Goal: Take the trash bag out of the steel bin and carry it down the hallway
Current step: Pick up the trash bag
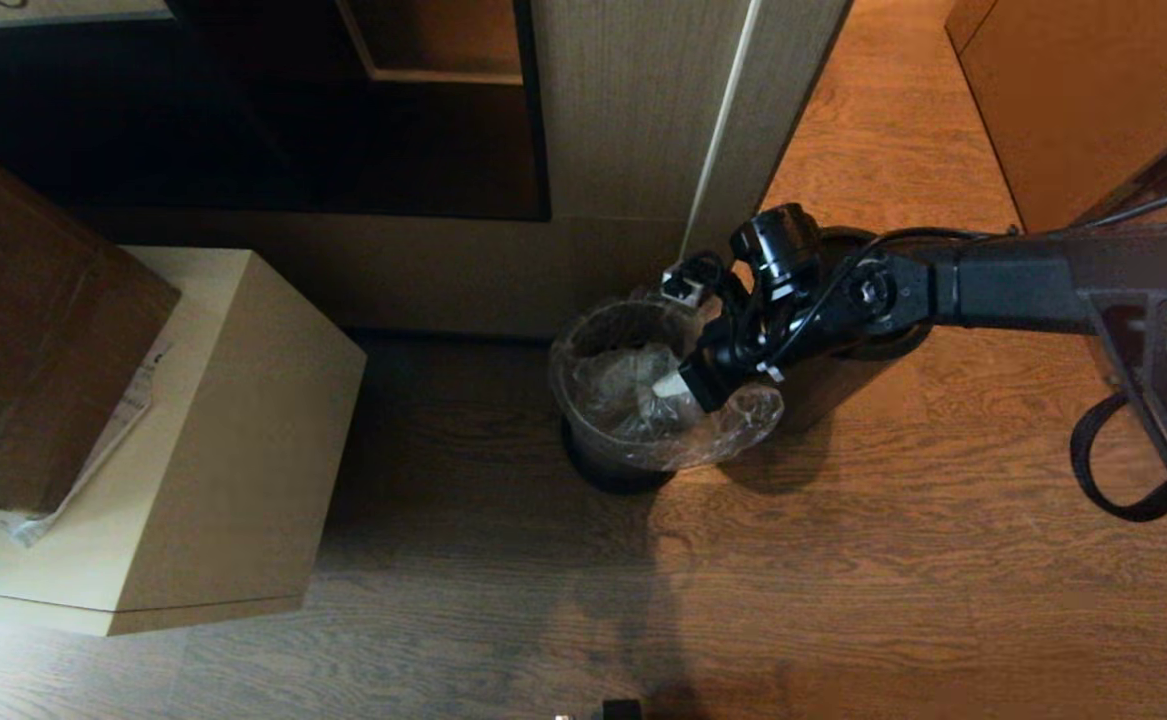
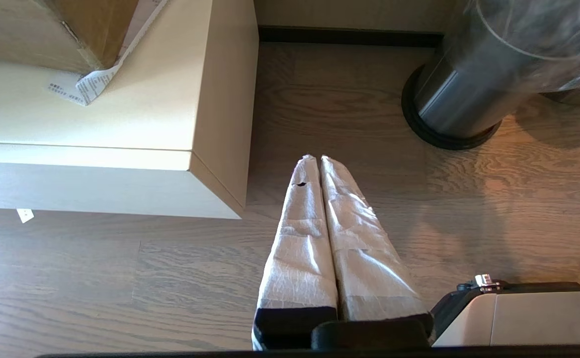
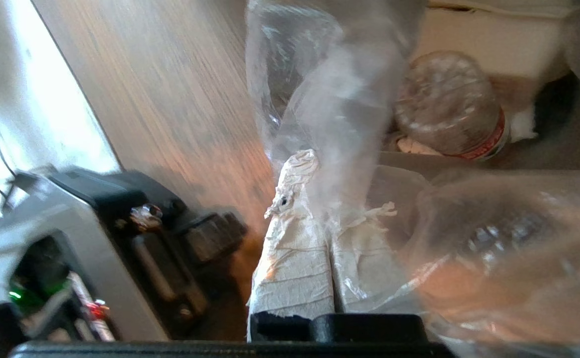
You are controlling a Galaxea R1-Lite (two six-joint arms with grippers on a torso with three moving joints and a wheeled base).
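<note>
The trash bag (image 1: 643, 400) sits inside the steel bin (image 1: 613, 465), its thin clear plastic folded outward over the bin's rim and bulging on the side nearest the robot's right arm. Through the plastic, the right wrist view shows a clear bottle (image 3: 446, 104) with a red band lying among pale scraps inside the bag.

The steel bin stands upright on the wooden floor (image 1: 843, 560), just beside the base of a pale wooden panel (image 1: 633, 110). A black ring runs round the foot of the bin, as the left wrist view shows.

The right gripper (image 1: 671, 387) reaches in over the bin's rim from the right. Its two tape-wrapped fingers (image 3: 294, 248) are clenched together with a fold of the bag's plastic pinched between them; the film drapes over and around the fingertips.

The left gripper (image 2: 315, 158) hangs high over the floor, well apart from the bin, with its wrapped fingers pressed together and nothing between them. It lies in front of the bin and a pale box-shaped block (image 1: 193, 440).

That block stands on the floor to the left of the bin. A brown cardboard box (image 1: 33, 340) rests on top of it, with a printed paper slip (image 2: 83, 84) sticking out from under the box's edge.
</note>
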